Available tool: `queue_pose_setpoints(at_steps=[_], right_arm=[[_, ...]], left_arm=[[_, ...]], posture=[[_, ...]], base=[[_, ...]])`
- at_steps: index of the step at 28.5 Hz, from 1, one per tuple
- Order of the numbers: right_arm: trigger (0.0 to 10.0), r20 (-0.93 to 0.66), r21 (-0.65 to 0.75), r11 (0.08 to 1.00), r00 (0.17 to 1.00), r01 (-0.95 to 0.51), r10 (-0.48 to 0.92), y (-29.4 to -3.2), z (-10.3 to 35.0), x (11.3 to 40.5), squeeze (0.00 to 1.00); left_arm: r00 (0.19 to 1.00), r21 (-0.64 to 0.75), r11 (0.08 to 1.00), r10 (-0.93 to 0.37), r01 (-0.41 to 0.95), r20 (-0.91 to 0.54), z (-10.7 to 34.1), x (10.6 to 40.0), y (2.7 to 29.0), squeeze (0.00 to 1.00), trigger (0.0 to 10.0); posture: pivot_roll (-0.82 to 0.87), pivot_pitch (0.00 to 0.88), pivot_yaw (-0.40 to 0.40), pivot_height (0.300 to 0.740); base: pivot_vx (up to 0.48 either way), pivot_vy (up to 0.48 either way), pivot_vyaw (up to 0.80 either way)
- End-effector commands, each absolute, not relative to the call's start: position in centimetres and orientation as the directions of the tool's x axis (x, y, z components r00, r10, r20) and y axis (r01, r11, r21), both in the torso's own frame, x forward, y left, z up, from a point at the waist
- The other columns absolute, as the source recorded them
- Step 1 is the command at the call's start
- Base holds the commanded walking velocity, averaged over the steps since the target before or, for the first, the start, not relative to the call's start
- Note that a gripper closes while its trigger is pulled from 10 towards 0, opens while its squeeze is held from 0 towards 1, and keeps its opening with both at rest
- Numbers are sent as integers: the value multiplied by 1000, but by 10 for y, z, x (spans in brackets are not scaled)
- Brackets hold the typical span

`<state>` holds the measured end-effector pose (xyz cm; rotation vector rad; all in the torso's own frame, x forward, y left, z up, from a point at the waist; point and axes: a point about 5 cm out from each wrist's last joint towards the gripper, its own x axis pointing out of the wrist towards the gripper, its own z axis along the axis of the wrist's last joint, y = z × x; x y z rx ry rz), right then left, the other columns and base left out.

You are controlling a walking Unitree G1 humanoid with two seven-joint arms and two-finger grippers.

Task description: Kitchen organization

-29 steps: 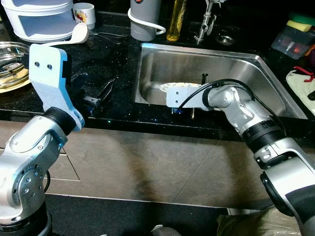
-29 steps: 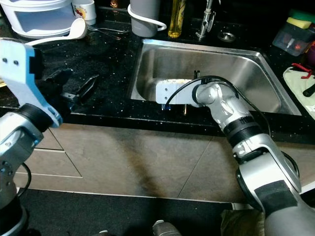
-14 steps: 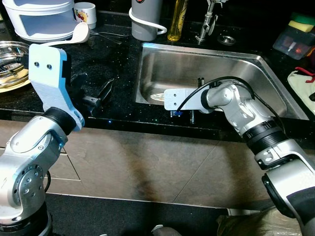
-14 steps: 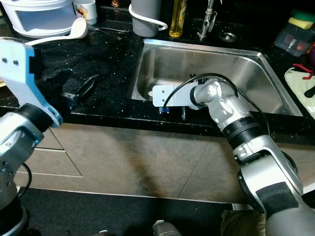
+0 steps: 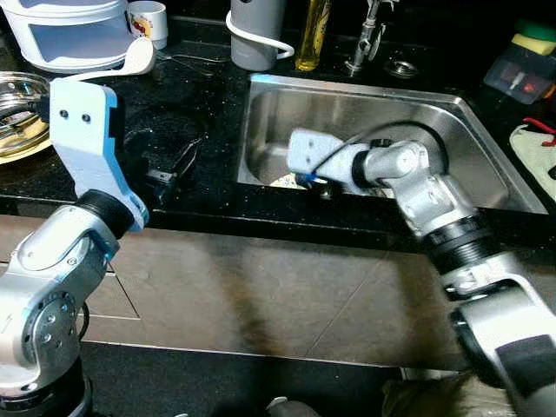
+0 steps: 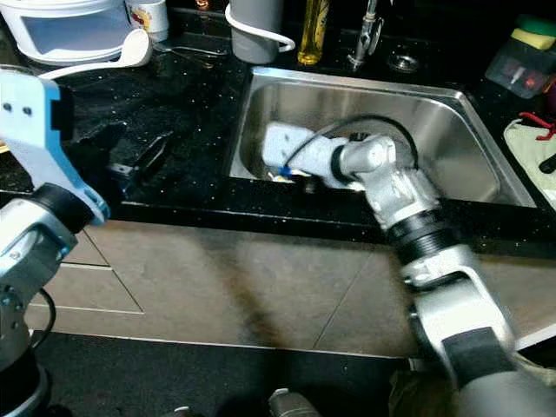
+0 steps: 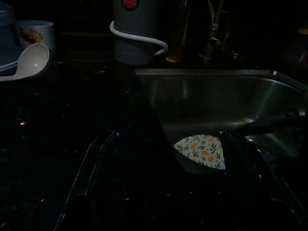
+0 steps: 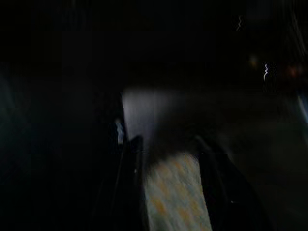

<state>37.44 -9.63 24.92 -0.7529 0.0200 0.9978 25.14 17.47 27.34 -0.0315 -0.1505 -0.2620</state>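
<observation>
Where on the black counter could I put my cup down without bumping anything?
The counter is bare between the white ladle and the sink, in front of the grey jug. The back row is crowded: jug, oil bottle, mug. The right gripper sits in the sink's near left corner by the flowery plate.

Black speckled countertop (image 5: 208, 113), grey cabinet fronts (image 5: 261, 295), dim light.

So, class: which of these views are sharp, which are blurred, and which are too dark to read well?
Eye views: countertop sharp, right arm motion-blurred over the sink. Left wrist view: dim but focused, floral plate legible. Right wrist view: very dark, smeared.
</observation>
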Motion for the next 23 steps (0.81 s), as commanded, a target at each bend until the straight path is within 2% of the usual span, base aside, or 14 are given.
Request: queue_pose_setpoints(at_steps=[1,2,5,6,7,8,11,13,14,15,17,18,20,23], right_arm=[[10000,-195,-496,409,558,-766,807,-101,262,372,0],[10000,-195,-496,409,558,-766,807,-101,262,372,0],[10000,-68,-387,446,507,-807,859,-97,269,366,0],[10000,17,-327,464,486,-823,874,-95,272,363,0],[10000,208,-145,519,487,-843,848,-93,276,359,0],[10000,208,-145,519,487,-843,848,-93,276,359,0],[10000,364,74,556,542,-828,758,-96,274,360,0],[10000,392,129,552,553,-824,735,-97,272,360,0],[10000,443,227,510,554,-830,705,-100,269,358,0],[10000,443,227,510,554,-830,705,-100,269,358,0],[10000,536,312,394,502,-865,678,-105,266,347,0],[10000,536,312,394,502,-865,678,-105,266,347,0],[10000,571,311,325,449,-893,687,-106,260,336,0],[10000,570,306,309,433,-901,698,-105,257,332,0]], left_arm=[[952,-19,964,-257,264,166,274,251,175,0,10000],[952,-19,964,-257,264,166,274,251,175,0,10000],[953,-19,965,-254,261,168,275,251,175,0,10000],[953,-20,966,-251,258,169,274,252,175,0,10000],[955,-23,967,-245,253,169,273,253,173,0,10000],[955,-23,967,-245,253,169,273,253,173,0,10000],[954,-29,966,-250,258,163,268,255,165,0,10000],[953,-34,964,-256,264,162,267,255,162,0,10000],[948,-41,958,-275,284,159,264,256,155,0,10000],[948,-41,958,-275,284,159,264,256,155,0,10000],[933,-56,941,-321,334,163,259,257,139,0,10000],[933,-56,941,-321,334,163,259,257,139,0,10000],[921,-70,926,-356,370,159,254,258,128,0,10000],[918,-74,922,-367,381,153,250,258,125,0,10000]], posture=[[80,73,-97,732],[80,73,-97,732],[80,74,-95,732],[81,74,-96,732],[83,74,-96,732],[83,74,-96,732],[84,74,-94,732],[84,74,-94,732],[83,68,-97,732],[83,68,-97,732],[83,63,-93,732],[83,63,-93,732],[75,58,-87,732],[74,57,-86,732]], base=[[0,0,0],[0,0,0],[0,0,0],[0,0,0],[0,0,0],[0,0,0],[0,0,0],[0,0,0],[0,0,0],[0,0,0],[0,0,0],[0,0,0],[0,0,0],[0,0,0]])
